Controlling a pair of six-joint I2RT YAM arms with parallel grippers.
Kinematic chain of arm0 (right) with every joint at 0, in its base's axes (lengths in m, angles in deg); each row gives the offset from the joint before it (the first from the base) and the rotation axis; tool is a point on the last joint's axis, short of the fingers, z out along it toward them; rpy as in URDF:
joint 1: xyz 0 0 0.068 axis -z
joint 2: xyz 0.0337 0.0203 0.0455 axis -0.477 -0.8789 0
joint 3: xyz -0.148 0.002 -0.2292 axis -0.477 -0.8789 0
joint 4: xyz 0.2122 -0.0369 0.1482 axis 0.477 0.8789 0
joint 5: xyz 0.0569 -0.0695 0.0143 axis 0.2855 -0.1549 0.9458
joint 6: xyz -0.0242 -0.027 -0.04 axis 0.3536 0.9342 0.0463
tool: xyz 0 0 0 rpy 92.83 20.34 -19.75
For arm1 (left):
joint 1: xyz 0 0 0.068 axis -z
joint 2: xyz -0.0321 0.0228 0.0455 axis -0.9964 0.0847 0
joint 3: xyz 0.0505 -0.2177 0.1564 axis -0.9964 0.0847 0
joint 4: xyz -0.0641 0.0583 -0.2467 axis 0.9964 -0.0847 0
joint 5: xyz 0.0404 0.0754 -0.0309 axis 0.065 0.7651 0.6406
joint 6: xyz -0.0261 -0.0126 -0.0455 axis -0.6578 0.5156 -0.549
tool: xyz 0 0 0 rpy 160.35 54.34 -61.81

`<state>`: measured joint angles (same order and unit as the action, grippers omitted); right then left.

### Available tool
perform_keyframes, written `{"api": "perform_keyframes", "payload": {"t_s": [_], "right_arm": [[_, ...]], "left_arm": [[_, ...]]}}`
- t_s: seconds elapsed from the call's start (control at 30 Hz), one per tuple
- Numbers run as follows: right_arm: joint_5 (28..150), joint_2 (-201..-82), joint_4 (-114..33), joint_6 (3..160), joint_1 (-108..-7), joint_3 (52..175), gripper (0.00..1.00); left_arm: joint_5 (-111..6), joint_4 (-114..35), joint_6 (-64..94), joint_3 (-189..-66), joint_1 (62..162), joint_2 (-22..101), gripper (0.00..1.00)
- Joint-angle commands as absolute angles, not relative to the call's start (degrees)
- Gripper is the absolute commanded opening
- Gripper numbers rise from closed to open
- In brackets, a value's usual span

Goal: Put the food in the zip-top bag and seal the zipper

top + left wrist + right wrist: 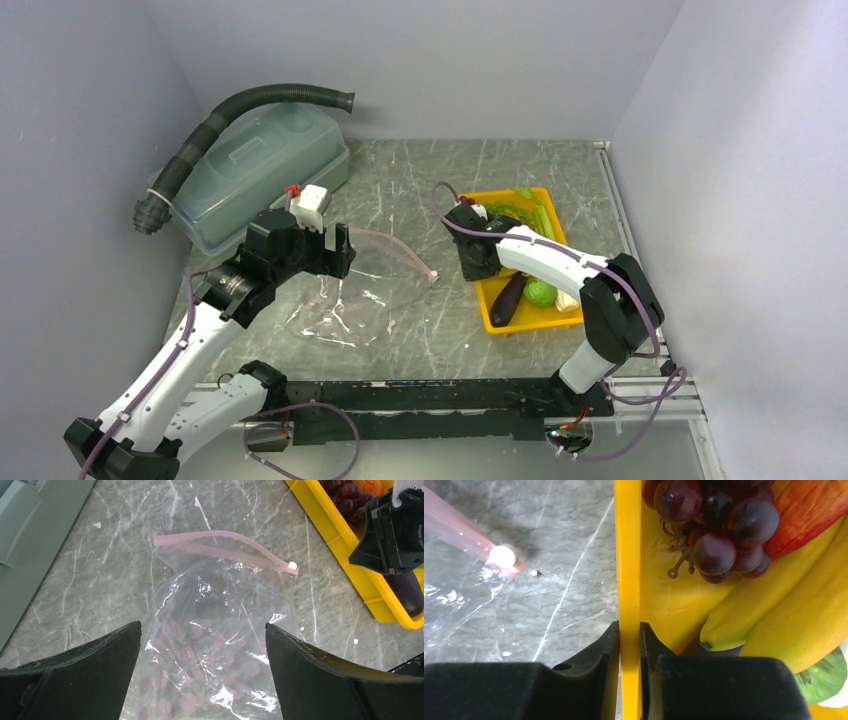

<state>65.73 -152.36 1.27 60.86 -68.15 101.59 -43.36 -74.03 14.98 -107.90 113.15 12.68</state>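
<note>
The clear floppy zip-top bag (pixel 215 645) lies on the grey marbled tabletop (pixel 100 580), pink zipper strip (pixel 225 547) at its far end, directly beneath the left jaws, which hang spread wide, gripping nothing. Dark purple grapes (pixel 719 525) and yellow bananas (pixel 784 615) sit in the yellow plastic tray (pixel 628 555) beside it; the right jaws clamp the tray's bag-side wall.

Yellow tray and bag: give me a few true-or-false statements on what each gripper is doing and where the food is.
1. The right gripper is clamped on the yellow tray wall. True.
2. The left gripper grips the zip-top bag. False: its jaws stand wide open, holding nothing.
3. The grapes lie in the tray. True.
4. The bananas are inside the bag. False: they lie in the tray beside the grapes.
</note>
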Motion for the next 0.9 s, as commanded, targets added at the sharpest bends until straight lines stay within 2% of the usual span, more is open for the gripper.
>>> {"api": "perform_keyframes", "payload": {"t_s": [0.0,0.27,0.33,0.4,0.53,0.67,0.87], "right_arm": [[65.23,-149.10,-3.66,66.62,-65.09,101.45,0.00],[65.72,-149.51,-5.67,66.29,-64.00,101.10,0.02],[65.80,-149.25,-5.46,66.22,-64.00,101.35,0.11],[65.76,-149.21,-4.78,66.09,-64.00,101.91,0.25],[65.50,-148.82,-3.47,65.93,-64.00,103.07,0.40],[65.46,-147.87,-1.91,66.15,-64.00,104.97,0.47],[67.73,-146.13,0.46,67.60,-64.09,109.75,0.52]], "left_arm": [[-42.62,-73.80,15.79,-109.97,113.44,12.80,0.99],[-42.17,-73.83,15.69,-109.95,113.53,12.71,0.99],[-42.16,-73.88,15.72,-109.95,113.61,12.79,0.99],[-42.24,-73.88,15.81,-110.03,113.62,12.75,0.99],[-42.16,-74.02,15.79,-110.12,113.58,12.79,0.99],[-42.08,-73.88,15.86,-110.04,113.62,12.62,0.99],[-42.20,-73.88,15.94,-110.12,113.70,12.62,0.99]]}}
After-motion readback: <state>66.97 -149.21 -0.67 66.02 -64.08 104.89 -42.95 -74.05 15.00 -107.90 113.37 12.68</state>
